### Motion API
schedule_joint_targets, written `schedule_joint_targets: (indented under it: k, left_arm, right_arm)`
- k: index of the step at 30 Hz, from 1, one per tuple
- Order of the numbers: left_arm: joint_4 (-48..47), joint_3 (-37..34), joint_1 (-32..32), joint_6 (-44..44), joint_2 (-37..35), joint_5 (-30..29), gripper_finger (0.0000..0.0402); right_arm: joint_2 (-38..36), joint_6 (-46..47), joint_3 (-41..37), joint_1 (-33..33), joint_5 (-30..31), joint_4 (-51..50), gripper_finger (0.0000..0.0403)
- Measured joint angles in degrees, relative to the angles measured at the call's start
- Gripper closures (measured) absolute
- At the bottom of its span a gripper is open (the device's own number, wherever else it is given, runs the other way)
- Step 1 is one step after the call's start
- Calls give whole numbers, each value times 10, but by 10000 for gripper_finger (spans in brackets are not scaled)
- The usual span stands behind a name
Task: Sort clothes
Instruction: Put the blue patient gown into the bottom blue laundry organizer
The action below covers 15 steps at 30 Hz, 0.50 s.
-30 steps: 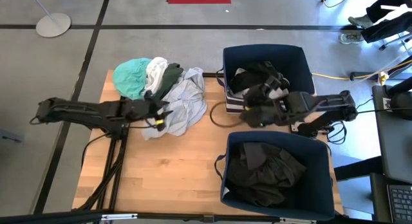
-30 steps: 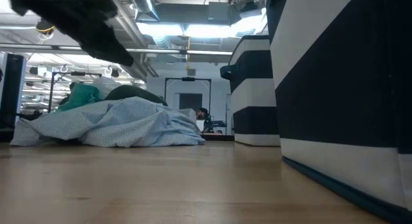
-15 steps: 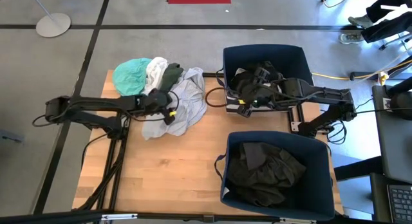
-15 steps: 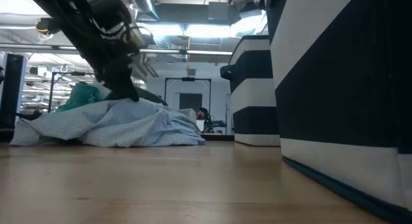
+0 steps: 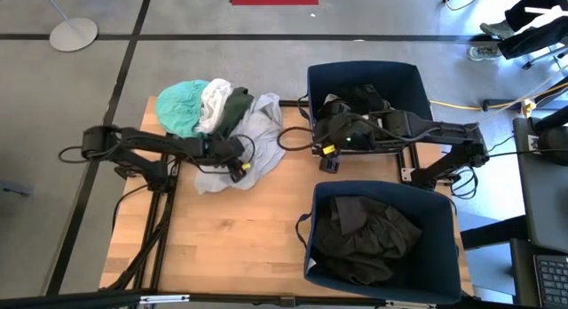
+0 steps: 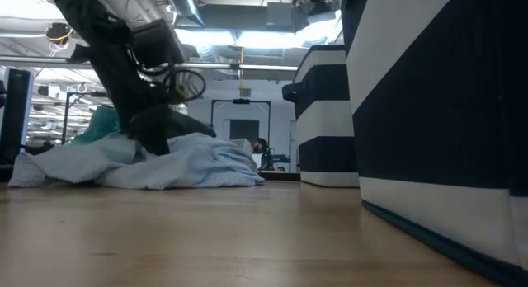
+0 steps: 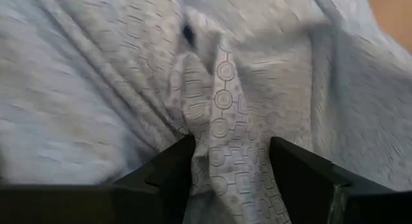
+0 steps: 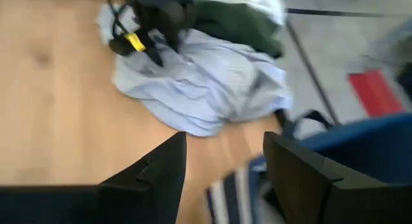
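Currently, two grippers are in view. The left gripper (image 5: 232,158) presses down into the pale shirt (image 5: 257,136), its two fingers (image 7: 170,169) spread apart with a fold of patterned cloth between them, not yet pinched. Just behind this gripper lie three more garments: one teal (image 5: 180,105), one white (image 5: 214,98), one dark green (image 5: 234,106). The right gripper (image 5: 321,154) hangs at the near edge of the far bin (image 5: 408,78), fingers apart and empty; the pile lies ahead of it. Two navy bins stand on the table (image 5: 222,238); each holds dark clothes. The near bin (image 5: 444,256) sits beside the right gripper.
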Motion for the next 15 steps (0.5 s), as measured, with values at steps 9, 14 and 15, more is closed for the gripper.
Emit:
schedule_joint_targets:
  k: [9, 14, 15]
  left_arm:
    - [-16, 1, -121, -39, 51, 81, 208]
    - [10, -1, -195, -46, 44, 137, 208]
    - [18, -1, -206, -43, 41, 150, 208]
  right_arm:
    - [14, -1, -44, 0, -66, 84, 196]
    - [37, -1, -56, 0, -86, 134, 196]
    - [43, -1, -56, 0, -92, 157, 196]
